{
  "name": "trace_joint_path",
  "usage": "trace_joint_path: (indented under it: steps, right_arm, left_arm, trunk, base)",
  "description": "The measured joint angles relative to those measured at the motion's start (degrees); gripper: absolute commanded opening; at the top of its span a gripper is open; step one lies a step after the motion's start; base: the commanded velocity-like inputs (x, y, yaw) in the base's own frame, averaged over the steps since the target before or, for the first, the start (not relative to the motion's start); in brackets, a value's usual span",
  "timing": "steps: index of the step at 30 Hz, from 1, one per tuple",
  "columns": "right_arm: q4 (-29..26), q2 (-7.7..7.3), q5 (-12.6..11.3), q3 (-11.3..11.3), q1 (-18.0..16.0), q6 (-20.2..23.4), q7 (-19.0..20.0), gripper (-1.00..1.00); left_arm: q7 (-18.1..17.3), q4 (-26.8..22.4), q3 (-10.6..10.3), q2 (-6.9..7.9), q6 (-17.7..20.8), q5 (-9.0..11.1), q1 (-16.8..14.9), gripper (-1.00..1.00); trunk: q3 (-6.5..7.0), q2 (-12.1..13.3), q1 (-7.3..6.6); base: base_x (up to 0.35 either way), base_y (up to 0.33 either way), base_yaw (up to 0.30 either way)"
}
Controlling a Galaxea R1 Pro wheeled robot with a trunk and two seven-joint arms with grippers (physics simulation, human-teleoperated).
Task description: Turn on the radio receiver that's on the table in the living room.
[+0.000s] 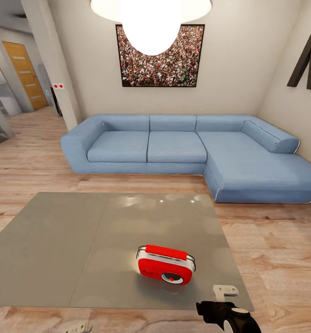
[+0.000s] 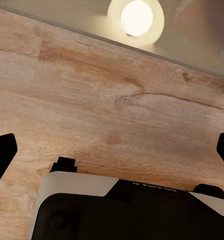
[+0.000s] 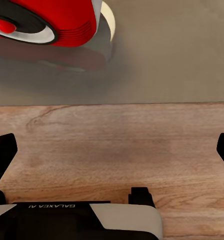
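The radio receiver (image 1: 166,265) stands low and right of centre in the head view, on the near right part of the grey bench (image 1: 58,249), its long axis running roughly left to right across the frame and tilting a little down toward the right, with the round dial (image 1: 172,278) on the face turned toward the robot. The right tool (image 1: 225,296) sits at the lower right of that frame, just past the bench's near edge, so the radio lies up and to the left of it, near but apart; this arm is clearly the closer one. In the right wrist view the red body (image 3: 52,20) and dial (image 3: 22,31) are at the upper left, cut off by the frame edge, and the dark fingertips (image 3: 3,155) stand wide apart at both sides with nothing between them. The left tool (image 2: 112,155) is likewise spread and empty, over plank floor (image 2: 107,105) with the bench edge and a lamp reflection at the top. In the head view the left arm is barely a sliver at the bottom edge, and any switch on the radio is too small to make out.
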Motion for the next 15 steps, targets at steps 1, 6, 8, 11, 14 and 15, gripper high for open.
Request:
trace_joint_path:
  steps: [1,6,8,11,14,15]
  right_arm:
    - [0.0,0.00,0.0,0.0,0.0,0.0,0.0,1.00]
    - [0.0,0.00,0.0,0.0,0.0,0.0,0.0,1.00]
    - [-0.1,0.00,0.1,0.0,0.0,0.1,-0.1,1.00]
    - [-0.1,0.00,0.1,0.0,0.0,0.1,-0.1,1.00]
    - [-0.2,0.00,0.1,0.0,0.0,0.1,-0.1,1.00]
    - [-0.3,0.00,0.1,0.0,0.0,0.2,-0.1,1.00]
  left_arm:
    - [0.0,0.0,0.0,-0.01,0.0,0.0,0.0,1.00]
    - [0.1,0.0,0.0,0.02,0.0,0.1,0.0,1.00]
    - [0.1,0.0,0.0,0.03,0.0,0.1,0.0,1.00]
    - [0.1,-0.1,0.0,0.07,0.0,0.1,0.0,1.00]
    - [0.0,-0.1,0.0,0.13,0.0,0.1,0.0,1.00]
    - [0.0,-0.2,0.0,0.15,0.1,0.1,0.0,1.00]
  trunk:
    - [0.00,0.0,0.00]
    - [0.00,0.0,0.00]
    - [0.00,0.0,0.00]
    - [0.00,0.0,0.00]
    - [0.00,0.0,0.00]
    - [0.00,0.0,0.00]
  base:
    - [0.000,0.000,0.000]
    - [0.000,0.000,0.000]
    - [0.000,0.000,0.000]
    - [0.000,0.000,0.000]
    - [0.000,0.000,0.000]
    - [0.000,0.000,0.000]
